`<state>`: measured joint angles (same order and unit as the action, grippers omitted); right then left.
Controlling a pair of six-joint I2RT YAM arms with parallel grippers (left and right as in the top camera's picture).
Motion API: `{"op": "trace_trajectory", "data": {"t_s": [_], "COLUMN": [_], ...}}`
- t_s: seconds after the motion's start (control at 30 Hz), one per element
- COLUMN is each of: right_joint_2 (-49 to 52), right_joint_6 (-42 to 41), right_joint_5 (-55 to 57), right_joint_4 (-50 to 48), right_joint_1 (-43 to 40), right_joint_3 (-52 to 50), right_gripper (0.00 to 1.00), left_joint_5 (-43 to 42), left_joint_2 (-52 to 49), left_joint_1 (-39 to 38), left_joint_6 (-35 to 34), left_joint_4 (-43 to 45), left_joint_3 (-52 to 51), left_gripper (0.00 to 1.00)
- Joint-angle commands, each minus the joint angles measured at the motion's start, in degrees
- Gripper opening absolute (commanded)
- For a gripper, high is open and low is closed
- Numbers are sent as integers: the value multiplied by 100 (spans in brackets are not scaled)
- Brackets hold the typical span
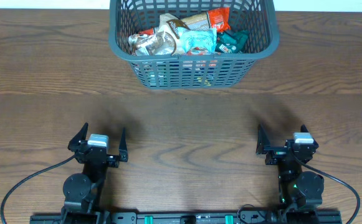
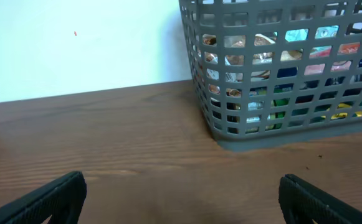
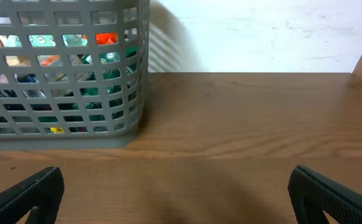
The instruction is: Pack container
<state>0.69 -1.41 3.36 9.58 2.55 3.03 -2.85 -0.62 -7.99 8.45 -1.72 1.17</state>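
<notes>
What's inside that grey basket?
The container holds a heap of snack packets: brown, light blue, orange-red and teal ones on top. Whatever lies beneath them is mostly covered.

The tabletop (image 1: pixel 187 124) is brown wood or a wood-look laminate, smooth, with clear grain and a soft sheen. The container (image 1: pixel 187 73) is moulded grey plastic with a matt finish and smooth lattice bars. The snack packets (image 1: pixel 190 37) inside are crinkled, glossy film wrappers, some with a silvery foil look. The left tool (image 1: pixel 104 132) and right tool (image 1: pixel 281 130) look like matt black plastic, though the wrist views blur them. The wall (image 2: pixel 75 50) is flat matt white.
</notes>
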Motion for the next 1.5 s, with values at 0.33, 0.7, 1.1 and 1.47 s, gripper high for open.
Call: {"op": "trace_trajectory", "data": {"t_s": [0.33, 0.7, 1.1, 1.47], "right_joint_2": [-39, -39, -39, -39], "right_joint_6": [81, 83, 81, 83], "right_joint_5": [-37, -37, -37, -37], "right_joint_4": [9, 9, 9, 9], "right_joint_1": [55, 55, 55, 55], "right_joint_3": [-24, -24, -24, -24], "right_gripper": [99, 99, 99, 99], "left_joint_5": [-15, -15, -17, -17], "left_joint_2": [28, 28, 28, 28], "left_joint_1": [-24, -24, -24, -24], "left_joint_6": [-35, -35, -35, -35], "left_joint_4": [-214, -216, -214, -216], "left_joint_3": [-92, -92, -92, -92], "left_gripper": [99, 99, 99, 98]}}
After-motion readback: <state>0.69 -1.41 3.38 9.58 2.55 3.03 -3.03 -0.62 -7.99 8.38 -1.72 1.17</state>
